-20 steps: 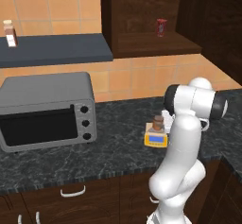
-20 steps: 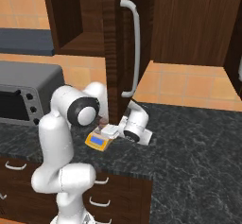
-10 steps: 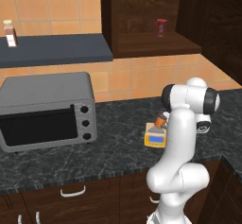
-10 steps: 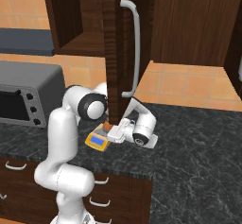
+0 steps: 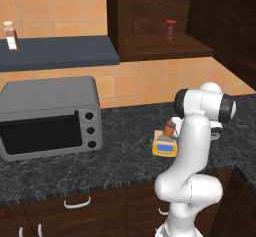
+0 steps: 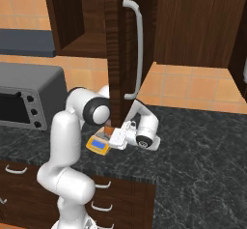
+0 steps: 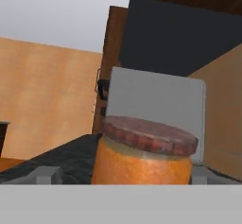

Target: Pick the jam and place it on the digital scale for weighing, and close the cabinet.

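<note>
Cabinet point(image 6: 118, 44): we see its door standing open, closing left to do.
Claw point(image 6: 117, 138): ours has just spread wide, letting go.
Jam point(image 5: 169, 128): upright on the digital scale point(image 5: 164, 147), near the surface's front edge.

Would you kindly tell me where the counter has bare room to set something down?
The counter is bare between the toaster oven and the digital scale, and right of the arm. It is crowded at the scale, where the jam sits beside the hand.
</note>
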